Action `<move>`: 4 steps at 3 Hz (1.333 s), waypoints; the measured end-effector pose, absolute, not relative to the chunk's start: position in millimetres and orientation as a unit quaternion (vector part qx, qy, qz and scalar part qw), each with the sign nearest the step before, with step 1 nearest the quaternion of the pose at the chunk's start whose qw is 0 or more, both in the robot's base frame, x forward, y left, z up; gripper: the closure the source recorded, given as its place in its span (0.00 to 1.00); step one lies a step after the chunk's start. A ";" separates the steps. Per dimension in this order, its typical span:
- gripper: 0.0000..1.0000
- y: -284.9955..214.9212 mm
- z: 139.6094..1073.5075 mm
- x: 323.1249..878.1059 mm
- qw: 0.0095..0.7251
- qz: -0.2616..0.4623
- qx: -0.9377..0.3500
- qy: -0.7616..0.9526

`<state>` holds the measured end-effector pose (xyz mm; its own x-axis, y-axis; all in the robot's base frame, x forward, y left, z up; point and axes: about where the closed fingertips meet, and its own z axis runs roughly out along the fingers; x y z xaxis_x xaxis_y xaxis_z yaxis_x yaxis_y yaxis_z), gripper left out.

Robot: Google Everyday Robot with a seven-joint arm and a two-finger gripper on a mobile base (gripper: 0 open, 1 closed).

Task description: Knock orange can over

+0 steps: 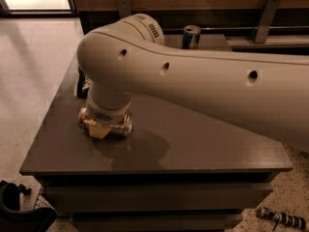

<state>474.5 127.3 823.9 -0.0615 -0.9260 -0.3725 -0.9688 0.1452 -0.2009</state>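
The orange can (121,124) shows as a gold metallic shape low on the grey table (203,149), near its left front part. It appears to lie on its side, mostly hidden under my wrist. My gripper (98,128) points down at the table right over the can. The big white arm (203,86) crosses the view from the right and hides the gripper's upper part.
A taller blue-and-silver can (191,36) stands upright at the table's back edge. A dark packet (82,87) lies at the left, half hidden behind the arm. The table's left edge (46,124) is close to the gripper. Black equipment (19,211) sits on the floor below.
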 end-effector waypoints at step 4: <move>0.00 126.7 827.3 472.7 0.214 0.048 -0.652 0.726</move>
